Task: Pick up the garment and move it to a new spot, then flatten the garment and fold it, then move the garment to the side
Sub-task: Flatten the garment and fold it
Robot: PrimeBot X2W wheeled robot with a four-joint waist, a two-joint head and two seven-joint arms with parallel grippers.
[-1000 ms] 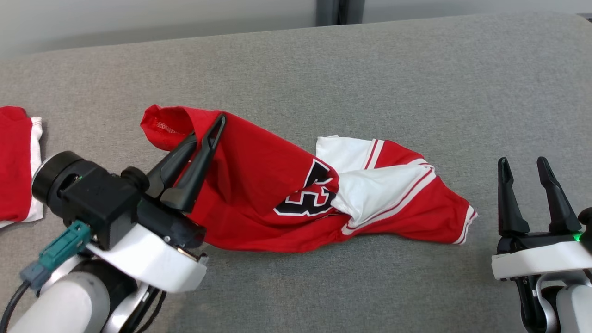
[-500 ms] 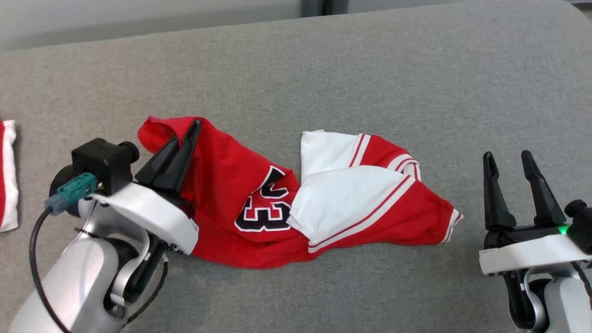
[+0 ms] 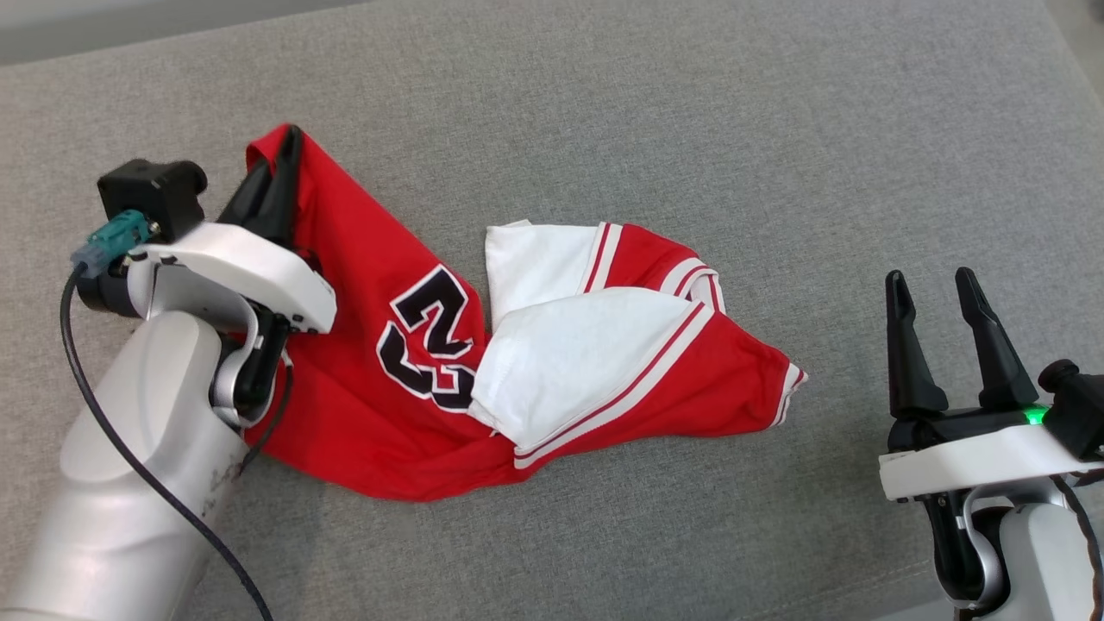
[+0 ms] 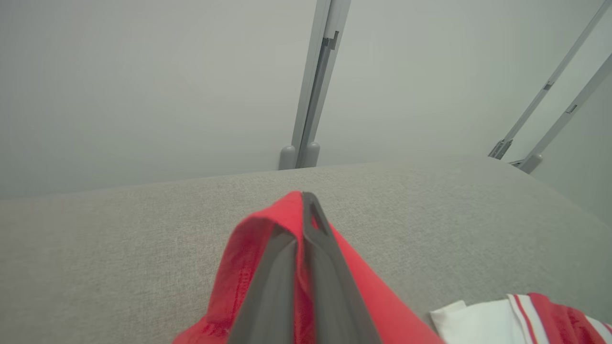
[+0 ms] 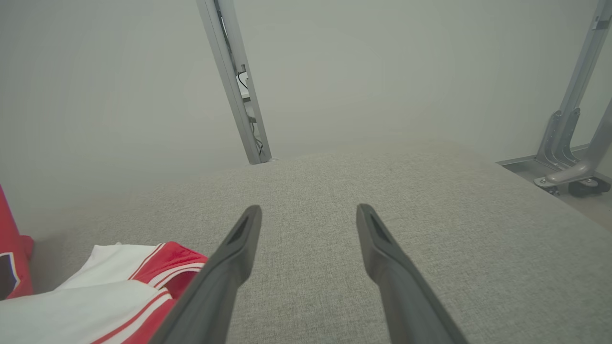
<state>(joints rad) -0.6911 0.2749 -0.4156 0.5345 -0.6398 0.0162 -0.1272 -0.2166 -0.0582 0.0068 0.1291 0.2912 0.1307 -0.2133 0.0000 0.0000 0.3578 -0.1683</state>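
Two fingers of our right gripper [image 3: 929, 276] stood apart nearest us, holding nothing, clear of the garment [image 3: 362, 250]. That red-and-white garment lay crumpled on the grey fabric surface [image 3: 690, 129], and we read its black number [image 3: 431, 341] as 23. Farther off, our left gripper [image 3: 285, 142] was clamped on its red edge.

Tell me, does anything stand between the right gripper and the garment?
Nothing visible. Only bare grey surface lies between the open right gripper and the garment. The left gripper is shut on its far corner.
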